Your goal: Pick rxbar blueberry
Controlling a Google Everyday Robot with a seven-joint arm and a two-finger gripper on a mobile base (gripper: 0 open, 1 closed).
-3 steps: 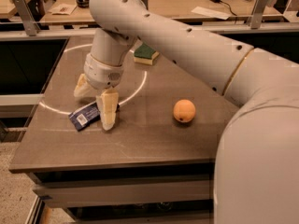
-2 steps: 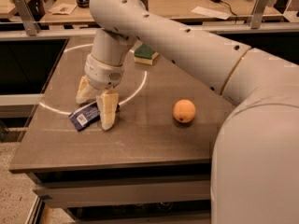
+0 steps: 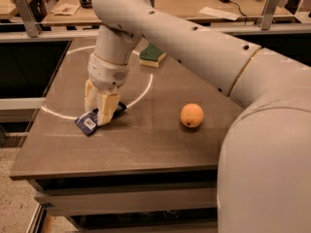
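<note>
**Hand** (image 3: 99, 109): Down on the left half of the tabletop, pointing down at a slant over the bar. Its two fingers (image 3: 109, 108) are drawn close across the bar's width and appear to pinch it. The bar lies flat on the surface, not yet raised. Risk: a flat, slick wrapper gives little to bite. If the fingers sit high on its edge, the bar is likely to slide out or pivot as the hand rises.

**Arm** (image 3: 194, 38): Large and pale, it reaches in from the right foreground and bends down to the hand. Risk: it passes over the far right of the surface, so a wide swing on withdrawal could sweep the loose items there.

**Tabletop** (image 3: 146, 144): Dark brown, with a thin white ring (image 3: 141, 93) marked on it. Risk: the hard surface allows no give. Fingertips pressed against it may scrape or skid instead of getting under the wrapper.

**Orange** (image 3: 192, 115): Round, well apart from the hand, right of centre. Risk: it rolls if nudged, though nothing is near it.

**Sponge** (image 3: 152, 55): Green and yellow, at the far side, well clear of the hand. Low risk.

**Bar** (image 3: 90, 123): Dark blue, lying aslant under the hand. The end with the white label pokes out at front left, and the other end pokes out at right. Risk: the left edge of the tabletop is near, so a slipped grasp could flick the bar off.
</note>
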